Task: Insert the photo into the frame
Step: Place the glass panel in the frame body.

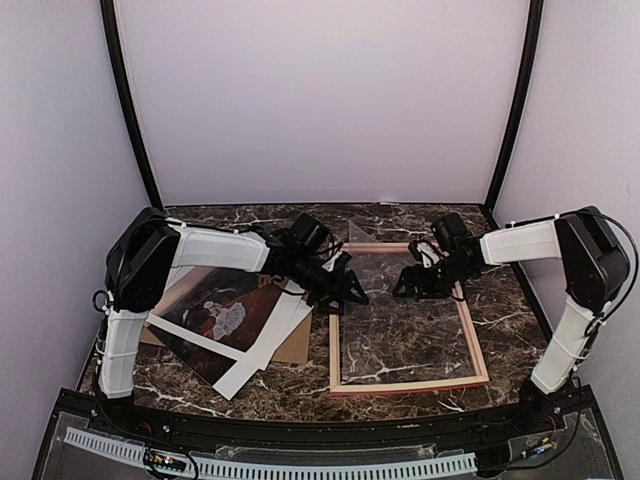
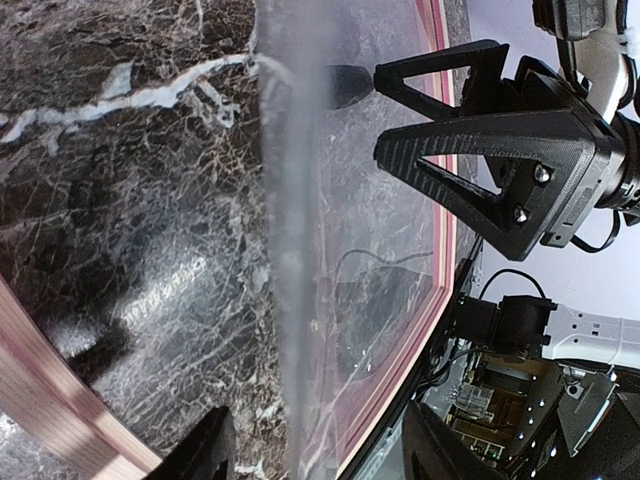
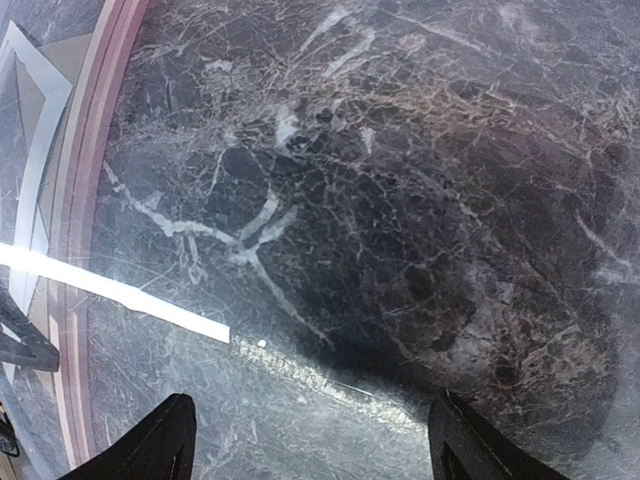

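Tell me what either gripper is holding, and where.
Nothing is clamped. The left gripper and right gripper are both open; the edge of the clear sheet only passes between the left fingers.

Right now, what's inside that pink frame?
The frame holds only a clear sheet, marble table showing through; the photo lies outside. The left claw and right claw hide parts of the frame's sides.

One left arm [image 1: 215, 248], stretched forward and inward from its base, with the wrist lowered. One left gripper [image 1: 345, 292], fingers [image 2: 205, 450] held wide apart. One right arm [image 1: 520, 243], reached inward from its base, wrist likewise lowered. One right gripper [image 1: 410, 285], fingers [image 3: 150, 445] held wide apart. The two grippers are pointed toward each other, near but not touching.
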Motion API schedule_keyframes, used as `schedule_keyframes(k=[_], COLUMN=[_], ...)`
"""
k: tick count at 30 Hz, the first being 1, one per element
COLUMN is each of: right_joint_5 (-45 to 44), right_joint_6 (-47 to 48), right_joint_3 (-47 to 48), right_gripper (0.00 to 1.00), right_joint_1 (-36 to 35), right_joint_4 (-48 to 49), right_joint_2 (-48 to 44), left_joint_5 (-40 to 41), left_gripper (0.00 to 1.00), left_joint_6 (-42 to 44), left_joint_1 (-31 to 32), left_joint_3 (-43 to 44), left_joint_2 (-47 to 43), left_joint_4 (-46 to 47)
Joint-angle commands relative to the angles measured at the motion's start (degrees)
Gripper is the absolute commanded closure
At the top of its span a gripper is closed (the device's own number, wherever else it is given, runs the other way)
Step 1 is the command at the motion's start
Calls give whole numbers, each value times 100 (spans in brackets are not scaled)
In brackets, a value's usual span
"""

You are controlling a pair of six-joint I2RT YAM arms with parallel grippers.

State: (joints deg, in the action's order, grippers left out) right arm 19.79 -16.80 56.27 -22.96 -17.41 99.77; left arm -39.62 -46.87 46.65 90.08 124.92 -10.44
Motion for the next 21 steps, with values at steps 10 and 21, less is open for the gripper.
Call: schedule_keyframes(k=[10,21], right_joint_5=[-18,-45], right_joint_6=[39,49], right_joint_3=[-110,-109], right_gripper=[19,19], right_joint_1=[-42,-42], right_joint_4=[79,47], right_joint_2=[108,100], left_joint_5=[471,1071], left_gripper=[37,35], left_joint_6=[445,818], left_joint_1=[61,58], left_joint_3=[155,132], left_joint_2=[-329,-649], left_joint_4=[-530,-977])
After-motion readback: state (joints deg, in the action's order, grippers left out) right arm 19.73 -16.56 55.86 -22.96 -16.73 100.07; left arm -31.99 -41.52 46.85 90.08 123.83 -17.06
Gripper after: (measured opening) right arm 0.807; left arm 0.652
